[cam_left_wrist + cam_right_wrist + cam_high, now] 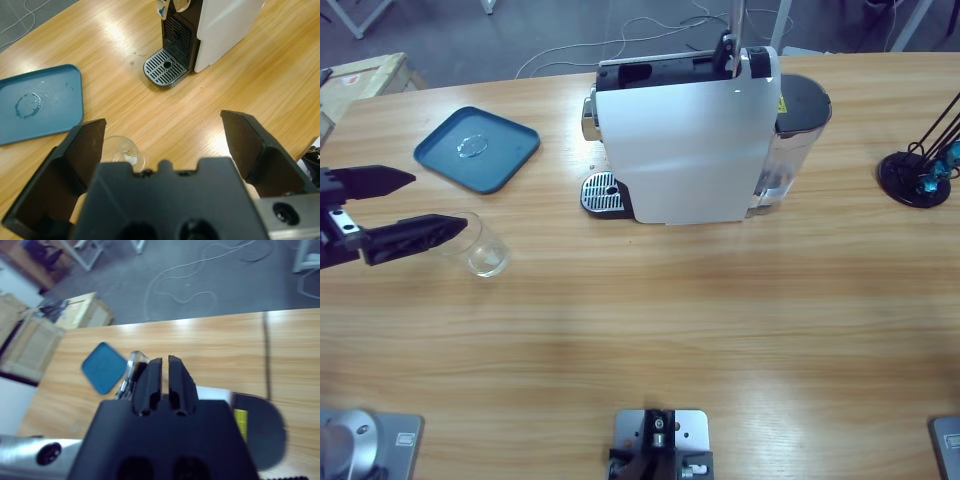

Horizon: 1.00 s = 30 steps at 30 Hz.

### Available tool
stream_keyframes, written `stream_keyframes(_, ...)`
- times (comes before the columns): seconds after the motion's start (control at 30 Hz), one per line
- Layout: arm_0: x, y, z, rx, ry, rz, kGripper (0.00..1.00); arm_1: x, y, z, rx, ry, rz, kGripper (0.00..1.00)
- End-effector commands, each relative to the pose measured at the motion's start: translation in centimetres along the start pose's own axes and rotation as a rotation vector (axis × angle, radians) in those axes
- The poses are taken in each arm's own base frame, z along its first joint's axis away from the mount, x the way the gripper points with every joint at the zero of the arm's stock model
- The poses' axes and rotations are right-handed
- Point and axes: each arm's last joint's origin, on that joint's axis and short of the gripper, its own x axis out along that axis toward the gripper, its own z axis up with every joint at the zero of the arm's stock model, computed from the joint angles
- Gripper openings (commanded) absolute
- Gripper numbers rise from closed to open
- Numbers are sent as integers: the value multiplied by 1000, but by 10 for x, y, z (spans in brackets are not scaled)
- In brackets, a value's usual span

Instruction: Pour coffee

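High view: my left gripper (430, 205) enters from the table's (650, 320) left edge with its jaws spread wide and nothing between them. The clear glass cup (483, 245) stands upright just beside one jaw tip; I cannot tell whether they touch. A blue tray (477, 148) lies near the cup, and the white coffee machine (685, 140) stands well apart, its drip grate (601, 193) bare. Right wrist view: my right gripper (164, 371) hangs above the machine, jaws pressed nearly together on nothing. A black stand (917, 175) sits at the table's right end.
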Motion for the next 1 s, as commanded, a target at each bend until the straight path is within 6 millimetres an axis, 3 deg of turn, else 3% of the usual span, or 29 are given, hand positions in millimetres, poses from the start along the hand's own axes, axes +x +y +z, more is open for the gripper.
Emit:
stream_keyframes(0.03, 0, 0, 0, -9, 1, -9, 987, 31, 36, -25, -45, 84, 143, 0)
stream_keyframes(0.17, 0, 0, -1, -9, 6, -9, 987, 53, 61, -42, -78, 124, 170, 0)
stream_keyframes(0.27, 0, 0, -1, -10, 6, -9, 987, 79, 65, -59, -100, 177, 136, 0)
stream_keyframes(0.47, -1, 0, -4, -10, 10, -9, 987, 85, 65, -74, -131, 199, 94, 0)
stream_keyframes(0.57, 1, 0, -5, -10, 16, -9, 987, 56, 81, -38, -210, 147, 127, 0)
stream_keyframes(0.7, 4, -1, -3, -9, 24, -9, 987, -20, 103, 3, -335, 65, 154, 0)
stream_keyframes(0.83, 4, -1, -4, -9, 24, -10, 987, -70, 81, 22, -277, -28, 95, 0)
stream_keyframes(1.0, 0, 0, -5, -11, 13, -14, 987, -65, 10, 17, -155, -47, -104, 0)
